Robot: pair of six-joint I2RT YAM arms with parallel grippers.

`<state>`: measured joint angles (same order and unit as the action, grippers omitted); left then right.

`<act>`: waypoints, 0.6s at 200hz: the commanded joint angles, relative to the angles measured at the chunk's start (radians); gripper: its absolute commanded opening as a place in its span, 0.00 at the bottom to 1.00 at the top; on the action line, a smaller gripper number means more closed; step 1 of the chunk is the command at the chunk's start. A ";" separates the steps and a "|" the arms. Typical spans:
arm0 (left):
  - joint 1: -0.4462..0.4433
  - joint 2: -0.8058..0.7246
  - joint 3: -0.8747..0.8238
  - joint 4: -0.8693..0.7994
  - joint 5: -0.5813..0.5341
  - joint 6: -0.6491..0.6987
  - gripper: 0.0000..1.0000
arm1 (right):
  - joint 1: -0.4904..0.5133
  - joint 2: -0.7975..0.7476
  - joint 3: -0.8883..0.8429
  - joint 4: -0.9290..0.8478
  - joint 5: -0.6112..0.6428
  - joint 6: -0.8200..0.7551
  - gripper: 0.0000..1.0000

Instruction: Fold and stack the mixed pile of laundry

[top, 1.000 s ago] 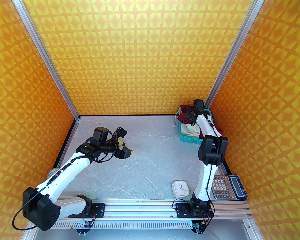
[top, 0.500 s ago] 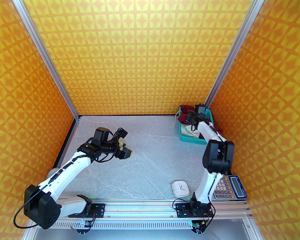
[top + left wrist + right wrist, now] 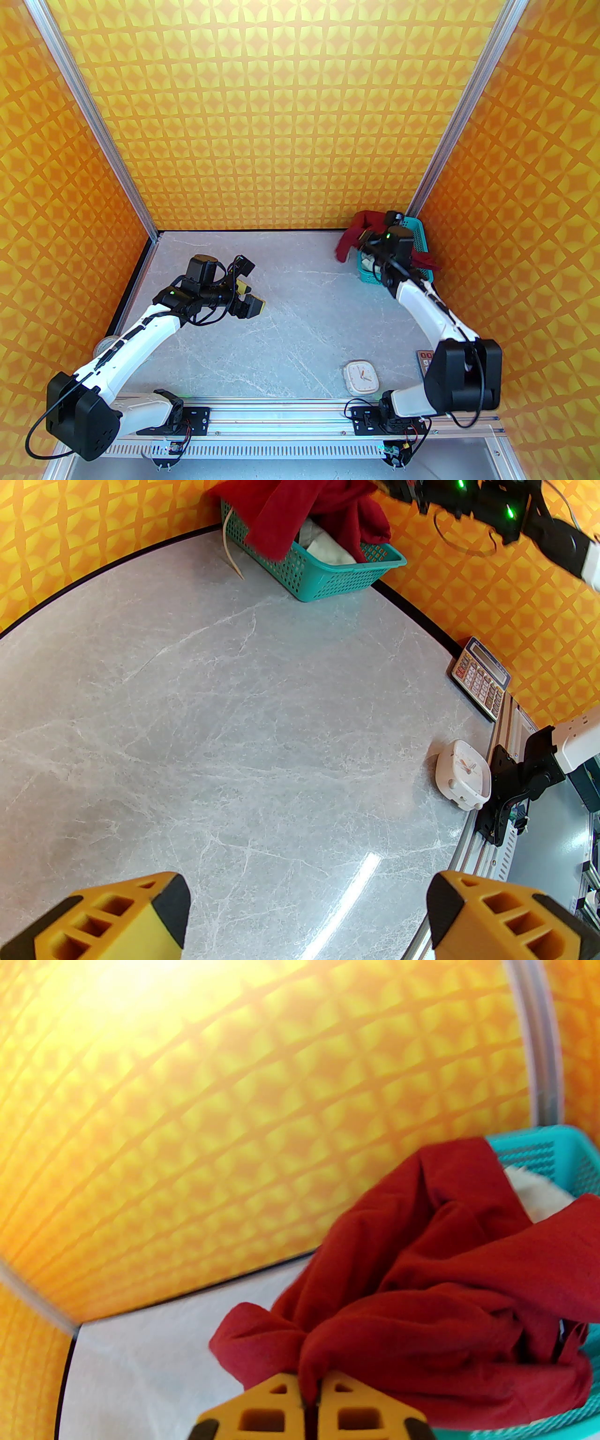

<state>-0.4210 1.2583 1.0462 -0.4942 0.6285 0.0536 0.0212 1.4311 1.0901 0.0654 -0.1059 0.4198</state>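
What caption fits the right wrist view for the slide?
Right gripper shut on a fold of the red shirt, which spills over the teal basket holding the cream shorts.

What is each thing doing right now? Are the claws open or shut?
Right claw: shut on the dark red cloth shirt.
Left claw: open, empty.
Shirt: hanging half out of the teal plastic mesh basket.
Cream cloth shorts: crumpled inside the basket.
Basket: upright.
White square clock: lying face up.

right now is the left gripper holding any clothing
No, the left gripper stands open above the table, with nothing between its jaws.
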 commanded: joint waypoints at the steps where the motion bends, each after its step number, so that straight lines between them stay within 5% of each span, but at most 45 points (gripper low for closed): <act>1: -0.002 -0.019 -0.002 0.002 0.020 -0.003 0.88 | 0.033 -0.102 0.002 0.091 -0.085 0.012 0.00; 57: -0.003 -0.031 -0.003 0.007 0.021 -0.009 0.88 | 0.230 -0.183 0.085 -0.018 -0.119 -0.103 0.00; 120: -0.001 -0.102 0.002 -0.003 0.021 0.031 0.88 | 0.487 -0.122 0.407 -0.273 -0.128 -0.195 0.00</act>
<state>-0.4210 1.2205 1.0462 -0.4946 0.6285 0.0547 0.4244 1.2907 1.3842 -0.1158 -0.2371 0.2836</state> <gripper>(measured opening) 0.879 0.054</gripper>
